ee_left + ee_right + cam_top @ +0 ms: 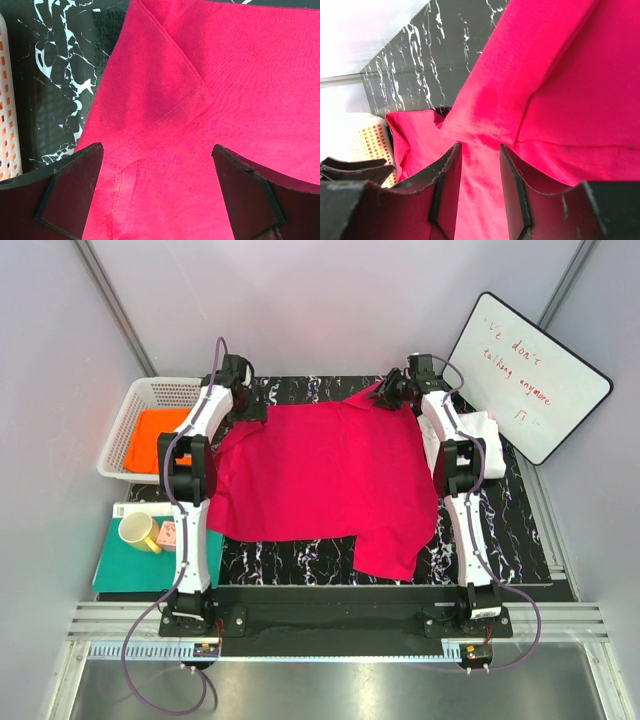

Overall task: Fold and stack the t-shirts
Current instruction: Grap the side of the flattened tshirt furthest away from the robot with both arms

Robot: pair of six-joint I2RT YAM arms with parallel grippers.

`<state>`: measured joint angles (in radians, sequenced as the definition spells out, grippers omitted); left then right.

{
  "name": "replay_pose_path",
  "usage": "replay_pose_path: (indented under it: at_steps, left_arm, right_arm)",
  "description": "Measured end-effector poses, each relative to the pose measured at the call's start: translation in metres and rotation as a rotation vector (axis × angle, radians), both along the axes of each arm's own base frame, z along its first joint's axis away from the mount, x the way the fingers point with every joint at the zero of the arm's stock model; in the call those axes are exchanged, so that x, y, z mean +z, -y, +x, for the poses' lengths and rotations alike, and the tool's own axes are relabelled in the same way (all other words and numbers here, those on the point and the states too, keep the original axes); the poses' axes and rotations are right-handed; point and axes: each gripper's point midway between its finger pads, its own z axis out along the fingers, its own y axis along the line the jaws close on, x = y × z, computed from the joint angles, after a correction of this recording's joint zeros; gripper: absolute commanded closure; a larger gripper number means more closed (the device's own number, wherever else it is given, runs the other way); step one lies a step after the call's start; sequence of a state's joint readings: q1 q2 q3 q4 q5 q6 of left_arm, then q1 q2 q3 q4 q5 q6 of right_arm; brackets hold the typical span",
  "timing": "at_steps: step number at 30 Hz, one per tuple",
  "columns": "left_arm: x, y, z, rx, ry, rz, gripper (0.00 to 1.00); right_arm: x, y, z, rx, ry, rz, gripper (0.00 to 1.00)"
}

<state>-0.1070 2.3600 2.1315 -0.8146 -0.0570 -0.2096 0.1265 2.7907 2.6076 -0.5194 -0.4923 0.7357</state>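
Observation:
The crimson-pink t-shirt (pixel 320 475) lies spread on the black marbled mat (pixel 500 530), one sleeve hanging toward the near edge. My left gripper (pixel 250 405) is open over the shirt's far left corner; in the left wrist view its jaws (pixel 155 150) stand wide apart above a stitched sleeve seam (pixel 165 117). My right gripper (pixel 388 392) is at the far right corner, partly open over a fold of the shirt (pixel 560 90), with cloth filling the gap between its fingers (pixel 480 147). The white t-shirt (pixel 490 435) lies at the right under the right arm. The orange t-shirt (pixel 150 438) is in the basket.
A white plastic basket (pixel 150 390) stands at the far left and also shows in the left wrist view (pixel 7 125). A teal-green board (pixel 130 565) with a yellow mug (pixel 138 530) lies at the near left. A whiteboard (pixel 527 375) leans at the far right.

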Motion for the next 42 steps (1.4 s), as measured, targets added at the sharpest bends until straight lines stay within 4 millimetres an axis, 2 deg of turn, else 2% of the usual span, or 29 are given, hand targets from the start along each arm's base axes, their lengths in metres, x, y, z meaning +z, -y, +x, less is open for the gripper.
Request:
replay_pose_path:
  at_steps: [5, 13, 18, 21, 25, 26, 29, 36, 42]
  left_arm:
    - [0.000, 0.000, 0.000, 0.000, 0.000, 0.001, 0.03]
    - [0.000, -0.001, 0.000, -0.001, 0.000, 0.003, 0.03]
    - [-0.004, -0.001, -0.003, -0.001, -0.010, 0.004, 0.03]
    - [-0.008, -0.001, -0.005, -0.001, -0.023, 0.006, 0.03]
    - [-0.012, -0.001, -0.009, -0.002, -0.036, 0.007, 0.03]
    - [-0.013, -0.001, -0.010, -0.002, -0.039, 0.007, 0.03]
    - [-0.015, -0.002, -0.014, -0.002, -0.051, 0.008, 0.03]
    - [-0.007, -0.002, -0.016, -0.002, -0.039, 0.008, 0.03]
    - [-0.001, -0.001, -0.015, -0.005, -0.027, 0.004, 0.05]
  right_arm:
    - [0.001, 0.000, 0.003, -0.005, 0.006, 0.006, 0.56]
    - [-0.022, -0.002, -0.001, -0.002, -0.032, -0.001, 0.53]
    - [-0.023, -0.003, -0.002, 0.002, -0.031, 0.000, 0.53]
    - [-0.024, -0.005, -0.001, 0.004, -0.029, 0.000, 0.57]
    - [-0.028, -0.012, 0.003, 0.010, -0.009, 0.005, 0.80]
    - [-0.030, -0.014, 0.003, 0.012, -0.009, 0.007, 0.89]
    - [-0.035, -0.019, 0.004, 0.014, -0.011, 0.015, 0.95]
    - [-0.036, -0.021, 0.001, 0.025, -0.007, -0.001, 0.95]
    - [-0.024, -0.009, -0.007, 0.013, -0.001, -0.089, 0.91]
